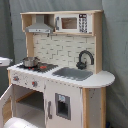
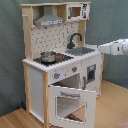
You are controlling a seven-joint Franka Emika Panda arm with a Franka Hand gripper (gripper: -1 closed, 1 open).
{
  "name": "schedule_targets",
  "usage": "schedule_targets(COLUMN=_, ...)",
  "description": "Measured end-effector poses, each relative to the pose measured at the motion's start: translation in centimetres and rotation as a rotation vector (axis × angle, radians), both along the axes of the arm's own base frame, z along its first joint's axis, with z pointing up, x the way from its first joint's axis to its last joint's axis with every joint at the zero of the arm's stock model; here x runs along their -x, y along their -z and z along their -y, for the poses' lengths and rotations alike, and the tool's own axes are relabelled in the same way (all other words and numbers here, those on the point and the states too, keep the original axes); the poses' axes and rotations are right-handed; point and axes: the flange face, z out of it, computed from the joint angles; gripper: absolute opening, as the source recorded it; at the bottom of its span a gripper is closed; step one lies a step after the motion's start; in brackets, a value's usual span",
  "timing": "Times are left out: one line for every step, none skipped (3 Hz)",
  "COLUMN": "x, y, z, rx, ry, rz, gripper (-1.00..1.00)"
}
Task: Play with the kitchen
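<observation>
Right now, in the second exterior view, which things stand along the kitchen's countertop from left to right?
Small pot on the stovetop → black faucet → sink → robot arm at the right edge.

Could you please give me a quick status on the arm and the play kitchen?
Arm reaching in from the second exterior view's right, near the sink; gripper visible. Kitchen upright, oven door hanging open, pot on stovetop. Nothing blocking.

Robot arm (image 2: 114, 47): white, smooth, rounded casing, seen in the second exterior view as a tapering tubular segment with a darker grey band near the frame edge. In the first exterior view, a rounded white casing part (image 1: 19, 123) shows at the bottom edge.
</observation>
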Motion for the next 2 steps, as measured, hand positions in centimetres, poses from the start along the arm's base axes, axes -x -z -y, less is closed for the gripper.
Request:
schedule_targets(x=-0.8, y=-2.2, z=2.2, rx=0.03, ry=0.041, rz=-0.02, gripper=1.0)
schedule_targets(x=-3.3, y=-3.6, z=4.0, rx=0.046, ry=0.082, rz=-0.019, gripper=1.0)
